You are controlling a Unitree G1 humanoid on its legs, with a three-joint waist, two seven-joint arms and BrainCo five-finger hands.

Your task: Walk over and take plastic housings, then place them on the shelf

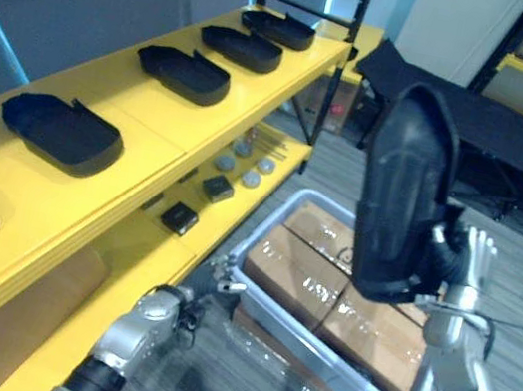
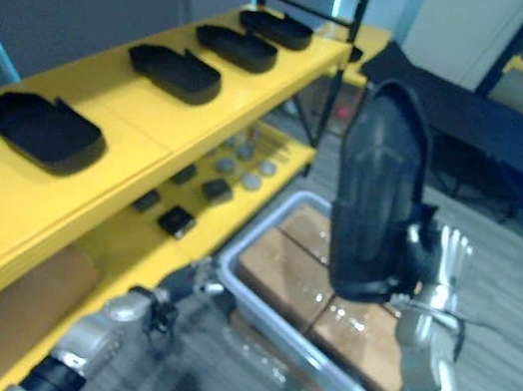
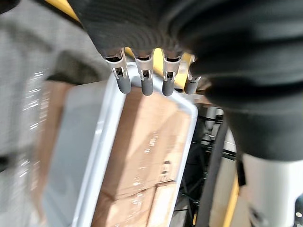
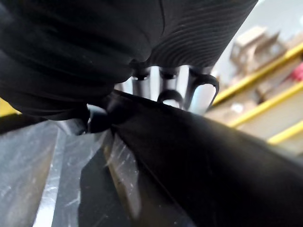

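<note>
Right hand [image 1: 465, 267] holds housing [image 1: 401, 180] upright (well off shelf [image 1: 150, 107] edge).

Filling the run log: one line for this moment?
right hand: holds black housing upright | left hand: open, empty | yellow shelf: at left

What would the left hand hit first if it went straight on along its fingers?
Most likely the rim of the pale bin, just ahead of the left hand, with the cardboard boxes inside it beyond. Depth is unclear; it might pass just over the rim.
</note>
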